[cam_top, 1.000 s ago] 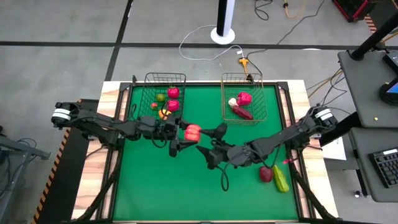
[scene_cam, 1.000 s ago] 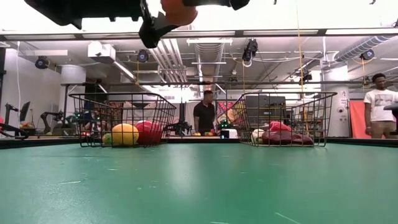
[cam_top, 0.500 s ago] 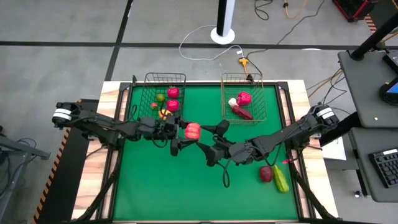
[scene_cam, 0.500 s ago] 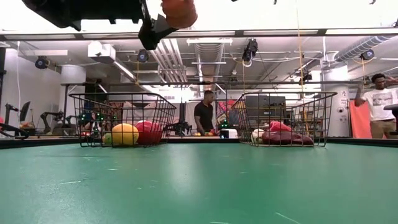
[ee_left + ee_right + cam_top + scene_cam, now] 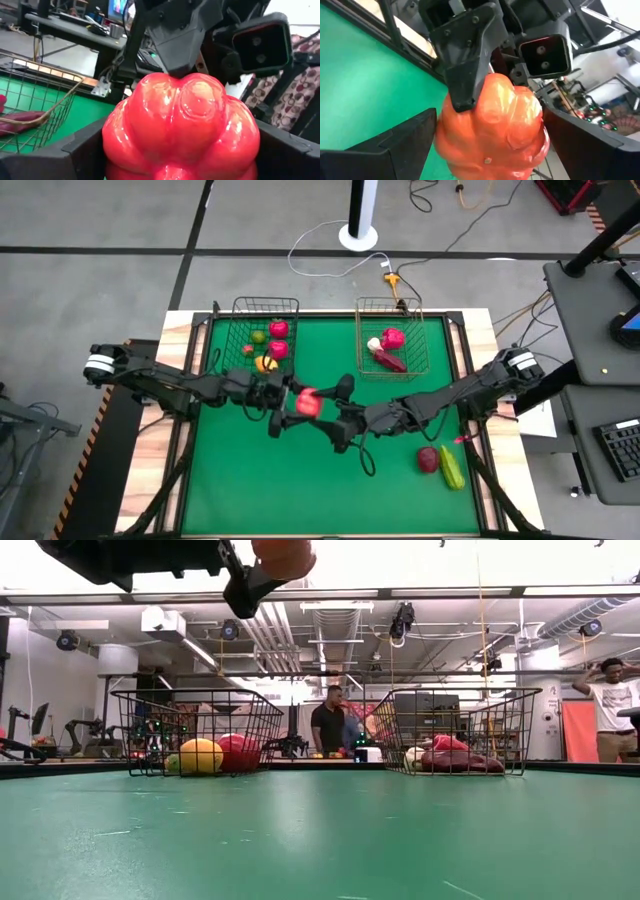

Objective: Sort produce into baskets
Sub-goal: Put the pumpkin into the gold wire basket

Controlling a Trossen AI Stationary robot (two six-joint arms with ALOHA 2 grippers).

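Above the green table (image 5: 250, 480), between and in front of the two baskets, we hold the red pepper (image 5: 307, 403) aloft in a handover. Our left gripper (image 5: 290, 402) is clamped on it; our right gripper (image 5: 335, 408) has its fingers spread on either side, not yet squeezing as far as we can tell. We should seat the right fingers squarely across the pepper's glossy lobes and grip firmly before the left lets go, then carry it toward the copper basket (image 5: 390, 308).
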